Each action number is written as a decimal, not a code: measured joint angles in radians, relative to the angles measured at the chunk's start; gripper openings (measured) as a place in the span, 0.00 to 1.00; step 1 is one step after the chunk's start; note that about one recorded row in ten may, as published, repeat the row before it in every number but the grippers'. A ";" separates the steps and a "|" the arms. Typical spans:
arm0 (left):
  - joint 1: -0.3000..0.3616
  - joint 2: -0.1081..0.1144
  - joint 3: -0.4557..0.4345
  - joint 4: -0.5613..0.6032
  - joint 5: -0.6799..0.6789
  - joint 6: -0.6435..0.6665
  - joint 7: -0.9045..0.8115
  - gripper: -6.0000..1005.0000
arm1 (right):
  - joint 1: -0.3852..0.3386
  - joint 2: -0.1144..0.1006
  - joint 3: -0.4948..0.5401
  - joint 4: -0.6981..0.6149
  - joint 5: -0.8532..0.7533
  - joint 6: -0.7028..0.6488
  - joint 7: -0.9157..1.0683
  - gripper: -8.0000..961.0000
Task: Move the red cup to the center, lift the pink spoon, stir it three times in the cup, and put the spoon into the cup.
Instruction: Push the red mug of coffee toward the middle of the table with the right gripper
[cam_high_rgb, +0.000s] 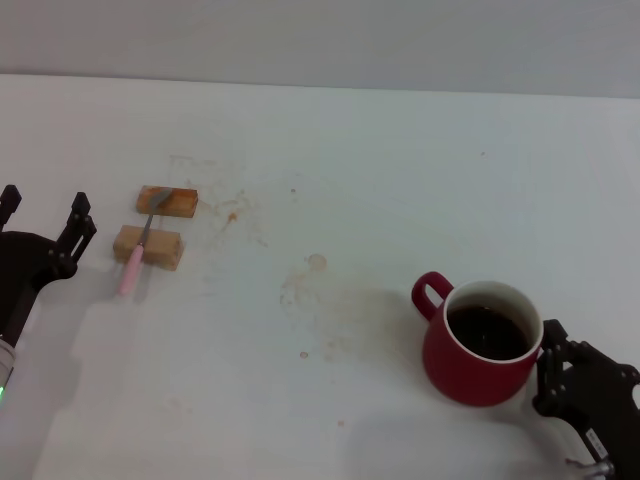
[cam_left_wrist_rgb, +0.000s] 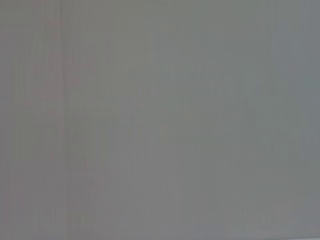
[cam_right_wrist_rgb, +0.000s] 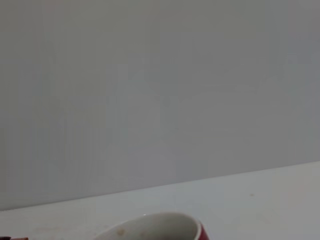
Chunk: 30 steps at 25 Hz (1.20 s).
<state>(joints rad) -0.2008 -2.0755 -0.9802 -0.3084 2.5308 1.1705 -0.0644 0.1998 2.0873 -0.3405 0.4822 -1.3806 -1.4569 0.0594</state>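
Observation:
The red cup (cam_high_rgb: 478, 350) stands at the table's right front, handle (cam_high_rgb: 431, 294) pointing left and dark liquid inside. Its rim (cam_right_wrist_rgb: 155, 227) shows low in the right wrist view. My right gripper (cam_high_rgb: 585, 362) sits just to the right of the cup, open, one finger (cam_high_rgb: 550, 340) close against the cup's side. The pink spoon (cam_high_rgb: 138, 250) lies across two tan wooden blocks at the left, metal bowl end on the far block. My left gripper (cam_high_rgb: 45, 215) hovers open to the left of the spoon, holding nothing. The left wrist view shows only plain grey.
The two wooden blocks (cam_high_rgb: 167, 201) (cam_high_rgb: 148, 247) lie side by side under the spoon. Faint brown stains (cam_high_rgb: 305, 285) mark the white tabletop (cam_high_rgb: 350, 180) in the middle. The table's far edge meets a grey wall.

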 joint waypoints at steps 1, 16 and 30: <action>0.000 0.000 0.000 0.000 0.000 0.000 0.000 0.80 | 0.006 0.000 0.000 0.000 0.000 0.005 0.001 0.01; 0.000 0.002 0.000 0.005 0.000 0.002 0.000 0.80 | 0.104 0.005 0.012 0.002 -0.047 0.101 0.004 0.01; 0.000 0.002 0.000 0.003 0.000 0.007 0.000 0.80 | 0.180 0.005 0.014 0.001 -0.054 0.143 0.005 0.01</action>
<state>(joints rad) -0.2009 -2.0739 -0.9802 -0.3057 2.5310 1.1771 -0.0644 0.3802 2.0924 -0.3265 0.4835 -1.4343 -1.3138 0.0641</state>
